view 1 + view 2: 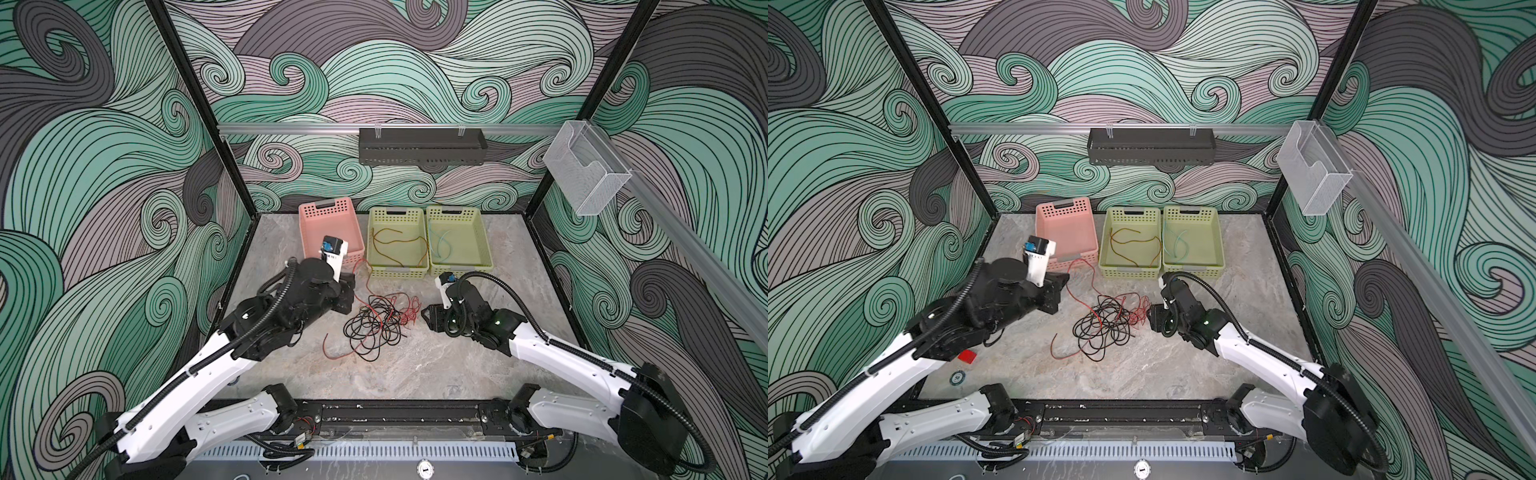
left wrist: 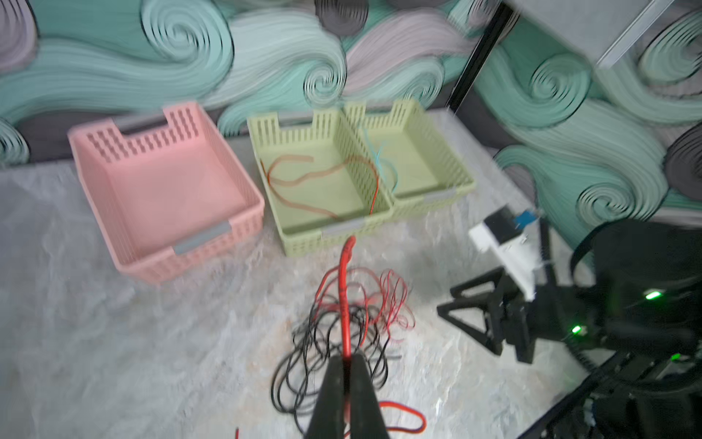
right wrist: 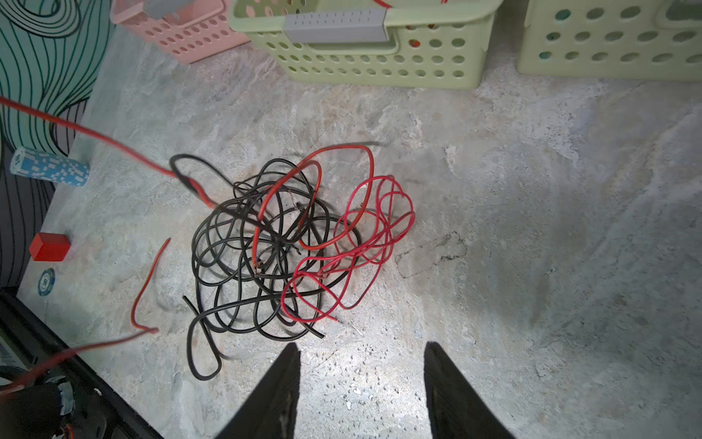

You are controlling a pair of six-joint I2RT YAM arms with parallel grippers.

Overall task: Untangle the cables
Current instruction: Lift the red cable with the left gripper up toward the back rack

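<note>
Pinching red cable (image 2: 343, 289) in left gripper (image 2: 346, 359), closed narrow on strand, just near of pink basket (image 1: 332, 232). Hovering right gripper (image 3: 361, 344) half spread, holding nothing, just right of tangle (image 1: 376, 322) lying mid-surface (image 1: 415, 374).

Judging task partly done. Counting two sorted: orange-brown cable (image 1: 399, 245) in middle green basket (image 1: 399, 272), teal piece (image 1: 442, 245) in right green basket (image 1: 469, 268). Seeing nothing in pink basket. Still needing separating: red and black strands in tangle.
</note>
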